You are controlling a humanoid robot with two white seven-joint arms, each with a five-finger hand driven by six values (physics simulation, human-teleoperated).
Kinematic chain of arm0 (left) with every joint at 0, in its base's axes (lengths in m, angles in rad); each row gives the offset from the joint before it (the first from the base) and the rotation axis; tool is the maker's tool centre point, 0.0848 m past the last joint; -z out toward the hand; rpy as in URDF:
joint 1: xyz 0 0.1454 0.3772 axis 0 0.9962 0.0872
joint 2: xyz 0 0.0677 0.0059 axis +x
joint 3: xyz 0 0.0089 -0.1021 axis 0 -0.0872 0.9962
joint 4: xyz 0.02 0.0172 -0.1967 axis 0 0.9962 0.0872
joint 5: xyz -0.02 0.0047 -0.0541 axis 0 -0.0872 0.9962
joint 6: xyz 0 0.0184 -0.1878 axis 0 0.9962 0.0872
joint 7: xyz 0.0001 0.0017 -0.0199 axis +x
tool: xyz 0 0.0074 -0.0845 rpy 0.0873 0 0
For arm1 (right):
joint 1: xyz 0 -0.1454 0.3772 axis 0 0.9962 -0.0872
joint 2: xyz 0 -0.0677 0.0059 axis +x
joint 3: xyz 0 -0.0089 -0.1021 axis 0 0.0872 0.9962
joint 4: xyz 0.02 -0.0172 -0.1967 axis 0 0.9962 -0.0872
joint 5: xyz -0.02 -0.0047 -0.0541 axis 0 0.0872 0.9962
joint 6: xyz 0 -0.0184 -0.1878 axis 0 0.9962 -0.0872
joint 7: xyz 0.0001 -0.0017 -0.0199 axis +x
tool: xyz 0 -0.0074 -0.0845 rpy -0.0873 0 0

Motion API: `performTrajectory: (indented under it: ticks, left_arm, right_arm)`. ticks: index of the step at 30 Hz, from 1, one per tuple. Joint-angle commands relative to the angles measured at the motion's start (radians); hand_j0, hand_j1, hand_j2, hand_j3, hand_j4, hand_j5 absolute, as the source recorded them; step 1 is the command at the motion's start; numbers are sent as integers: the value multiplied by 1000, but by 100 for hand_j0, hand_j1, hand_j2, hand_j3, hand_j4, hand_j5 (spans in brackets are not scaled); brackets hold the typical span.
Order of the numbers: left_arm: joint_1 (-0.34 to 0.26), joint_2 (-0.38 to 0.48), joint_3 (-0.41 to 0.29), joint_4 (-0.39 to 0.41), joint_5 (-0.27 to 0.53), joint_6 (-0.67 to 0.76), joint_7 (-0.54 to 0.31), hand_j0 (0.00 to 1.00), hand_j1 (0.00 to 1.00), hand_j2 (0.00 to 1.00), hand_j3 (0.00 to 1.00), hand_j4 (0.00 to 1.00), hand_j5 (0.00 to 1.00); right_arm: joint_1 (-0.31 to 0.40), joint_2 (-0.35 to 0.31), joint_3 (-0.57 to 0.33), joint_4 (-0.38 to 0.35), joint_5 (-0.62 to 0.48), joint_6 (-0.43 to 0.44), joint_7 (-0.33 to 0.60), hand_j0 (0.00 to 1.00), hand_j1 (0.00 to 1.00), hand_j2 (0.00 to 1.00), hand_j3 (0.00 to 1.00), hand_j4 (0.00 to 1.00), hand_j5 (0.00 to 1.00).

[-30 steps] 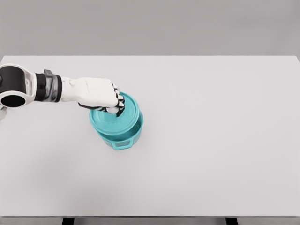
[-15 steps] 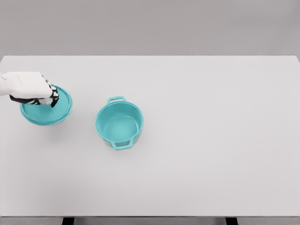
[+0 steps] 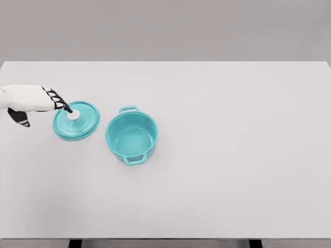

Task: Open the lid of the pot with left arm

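A teal pot (image 3: 132, 138) with two side handles stands uncovered left of the table's middle, its inside bare. Its teal lid (image 3: 76, 120) with a white knob lies flat on the table just left of the pot, apart from it. My left hand (image 3: 39, 103) comes in from the left edge and sits beside the lid. Its fingers (image 3: 61, 102) are spread, their dark tips reaching toward the white knob without grasping it. The right arm does not show.
The white table (image 3: 232, 155) stretches wide to the right of the pot and toward the front edge. A grey wall lies behind its far edge.
The left hand lifted the lid off the pot and carried it left. The lid now lies on the table nearer the pot, and the fingers have let go of it.
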Motion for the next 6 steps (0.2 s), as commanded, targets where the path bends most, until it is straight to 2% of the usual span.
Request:
performTrajectory:
  ticks: [1, 2, 4, 6]
  left_arm:
    - [0, -4, 3, 106, 94, 0, 0, 100, 100, 100, 100, 100, 100]
    - [0, -14, 6, 197, 148, 4, 0, 100, 100, 100, 100, 100, 100]
    - [0, -34, 15, 306, 223, 0, 0, 100, 100, 100, 100, 100, 100]
    - [0, -37, 15, 315, 226, 7, 0, 100, 100, 100, 100, 100, 100]
  right_arm:
    - [-2, 0, 0, 0, 0, 0, 0, 100, 100, 100, 100, 100, 100]
    - [-2, 0, 0, 0, 0, 0, 0, 100, 100, 100, 100, 100, 100]
    - [-2, 0, 0, 0, 0, 0, 0, 100, 100, 100, 100, 100, 100]
    - [-2, 0, 0, 0, 0, 0, 0, 100, 100, 100, 100, 100, 100]
